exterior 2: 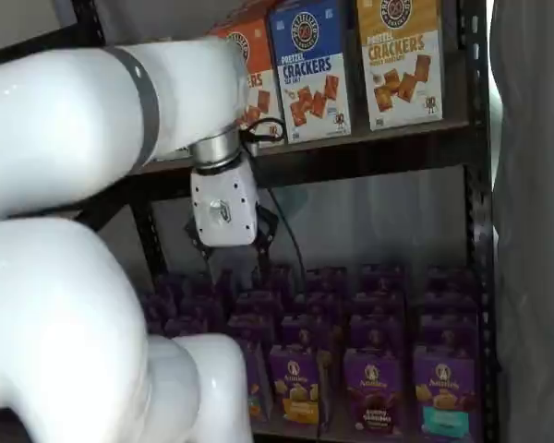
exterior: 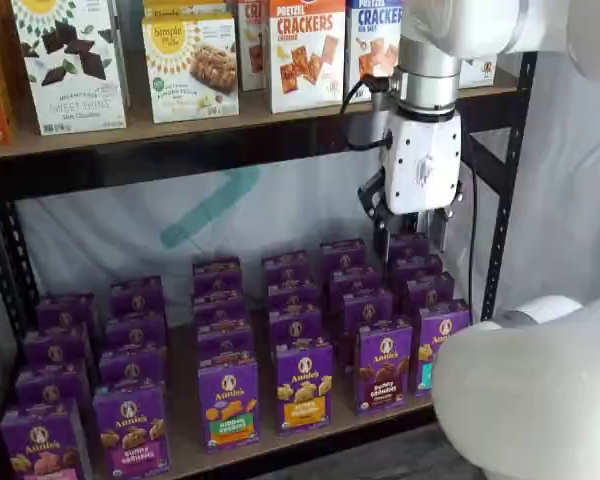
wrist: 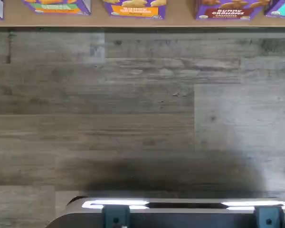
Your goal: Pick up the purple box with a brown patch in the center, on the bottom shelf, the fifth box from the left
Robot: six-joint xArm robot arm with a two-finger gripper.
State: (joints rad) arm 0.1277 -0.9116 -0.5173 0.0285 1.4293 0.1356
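The purple box (exterior: 383, 365) with the dark brown centre panel stands at the front of the bottom shelf (exterior: 280, 445), second column from the right. It also shows in a shelf view (exterior 2: 367, 389) and in the wrist view (wrist: 229, 8), where only its lower part is seen. My gripper (exterior: 412, 245) hangs from the white wrist out in front of the shelf, above and in front of that box. A gap shows between its black fingers (exterior: 380, 228) and it holds nothing. It also shows in a shelf view (exterior 2: 229, 258).
Rows of purple Annie's cartons fill the bottom shelf, among them a yellow-orange one (exterior: 303, 385) left of the target and a teal one (exterior 2: 440, 392) to its right. The upper tier (exterior: 230, 125) carries cracker boxes. A rack post (exterior: 502, 190) stands at the right. The white arm link (exterior: 530, 400) fills the foreground.
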